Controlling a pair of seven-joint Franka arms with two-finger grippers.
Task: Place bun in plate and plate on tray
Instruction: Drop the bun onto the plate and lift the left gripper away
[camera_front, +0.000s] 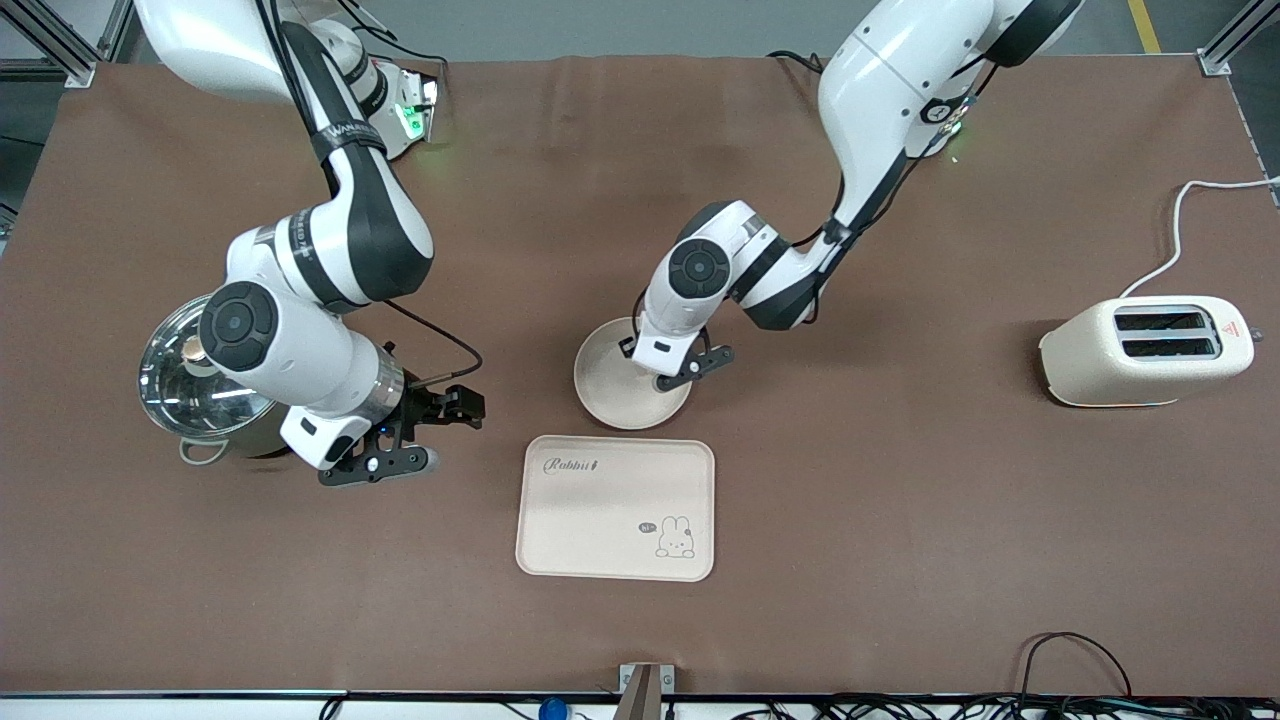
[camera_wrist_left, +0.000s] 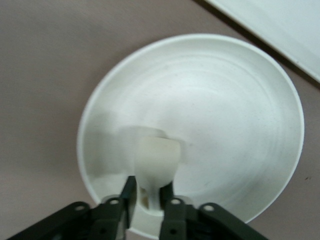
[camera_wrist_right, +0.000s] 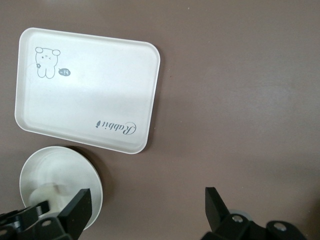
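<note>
The table (camera_front: 900, 560) is covered in a brown matt cloth, faintly creased. The plate (camera_front: 610, 400) looks like matt cream plastic or melamine, faint ring marks seen inside it in the left wrist view. The bun (camera_wrist_left: 157, 162) is smooth and plain, a dull cream. The tray (camera_front: 615, 500) has the same matt cream finish with grey print. Shiny polished metal is seen on the pot (camera_front: 200, 385). The toaster (camera_front: 1145, 352) is glossy cream plastic. Gripper fingers (camera_wrist_left: 129, 197) are matt black.

Brown table (camera_front: 900, 560), grey floor (camera_front: 620, 25).
</note>
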